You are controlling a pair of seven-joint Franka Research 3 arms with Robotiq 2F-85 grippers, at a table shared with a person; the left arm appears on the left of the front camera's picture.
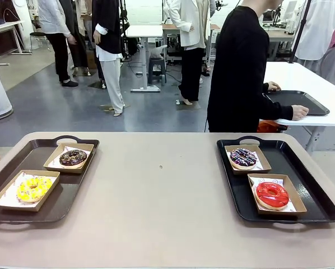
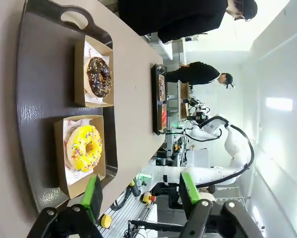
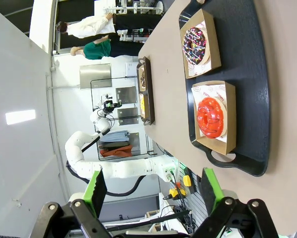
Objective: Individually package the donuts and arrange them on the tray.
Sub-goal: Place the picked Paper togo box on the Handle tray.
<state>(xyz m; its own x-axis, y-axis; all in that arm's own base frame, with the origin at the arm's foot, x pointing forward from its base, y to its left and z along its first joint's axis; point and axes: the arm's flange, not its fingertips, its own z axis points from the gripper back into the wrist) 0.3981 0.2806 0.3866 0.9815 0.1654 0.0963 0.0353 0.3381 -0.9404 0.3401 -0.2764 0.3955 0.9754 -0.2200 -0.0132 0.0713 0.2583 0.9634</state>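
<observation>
Cardboard boxes [image 1: 70, 157] each hold one of the donuts [image 1: 272, 194], paired on two trays [image 1: 316, 193]; we judge packaging done. Left pincer [image 2: 139, 196] and right pincer [image 3: 154, 191] stand open, empty.

The right gripper [image 3: 153, 191] stands at six o'clock with its green-padded fingers [image 3: 97, 191] spread wide and nothing between them. At two o'clock a black tray [image 3: 258, 84] holds two cardboard boxes side by side, the sprinkled dark donut [image 3: 196, 45] in one box [image 3: 214, 59] and the red donut [image 3: 211, 117] in the other.
</observation>
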